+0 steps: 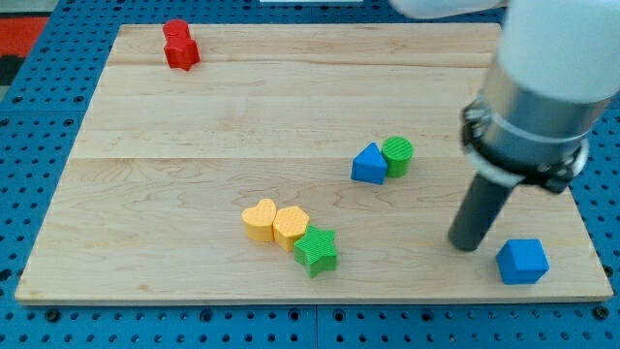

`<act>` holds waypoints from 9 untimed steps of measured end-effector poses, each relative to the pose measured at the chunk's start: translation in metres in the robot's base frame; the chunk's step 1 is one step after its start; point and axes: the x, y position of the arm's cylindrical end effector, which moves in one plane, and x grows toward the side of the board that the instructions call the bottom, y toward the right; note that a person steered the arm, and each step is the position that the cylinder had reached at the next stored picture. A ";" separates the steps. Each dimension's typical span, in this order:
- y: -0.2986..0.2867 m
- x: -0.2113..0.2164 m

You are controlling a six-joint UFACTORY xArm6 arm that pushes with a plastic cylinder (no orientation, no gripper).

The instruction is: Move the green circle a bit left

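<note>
The green circle (397, 154) is a short green cylinder standing right of the board's middle. A blue triangle (368, 164) touches its left side. My tip (468, 245) is the lower end of the dark rod, resting on the board below and to the right of the green circle, well apart from it. A blue cube (522, 261) lies just right of my tip, near the board's lower right corner.
A yellow heart (259, 220), a yellow hexagon-like block (291, 225) and a green star (316, 251) cluster at lower middle. A red block (180, 46) sits at the top left. The arm's pale body (547, 68) covers the upper right of the wooden board (194, 126).
</note>
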 end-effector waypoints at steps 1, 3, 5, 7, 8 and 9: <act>0.035 -0.021; -0.042 -0.099; -0.136 -0.130; -0.142 -0.110; -0.175 -0.110; -0.187 -0.117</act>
